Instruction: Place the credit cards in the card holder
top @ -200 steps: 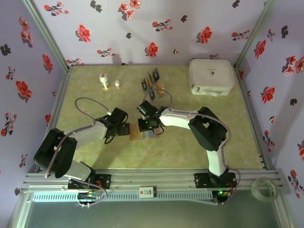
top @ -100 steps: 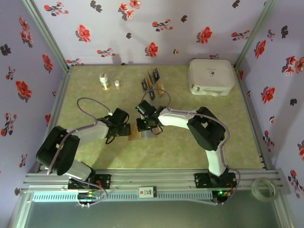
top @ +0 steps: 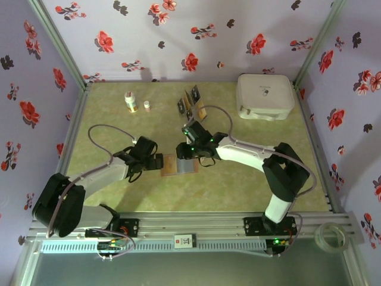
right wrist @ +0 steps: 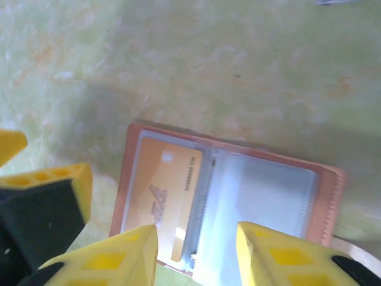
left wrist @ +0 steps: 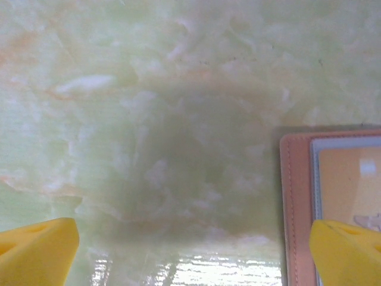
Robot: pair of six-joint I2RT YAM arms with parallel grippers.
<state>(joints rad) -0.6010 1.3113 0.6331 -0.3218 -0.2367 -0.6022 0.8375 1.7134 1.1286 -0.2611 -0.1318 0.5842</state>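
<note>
A green marbled bench (top: 238,179) carries one reddish-brown card holder (right wrist: 262,187), lying open and flat near the middle between two robot arms. One orange credit card (right wrist: 164,196) sits in its left pocket. The left fingers (left wrist: 36,247) are spread wide just above the bench, one tip over the holder's left edge, gripping nothing. The right fingers (right wrist: 113,259) hover over the holder, apart, nothing between them. Farther back, at least three dark credit cards (top: 180,106) stand upright in one small rack; the exact number is unclear. Left of them stand two small bottles (top: 130,101). One white rounded case (top: 265,95) lies at the far right.
</note>
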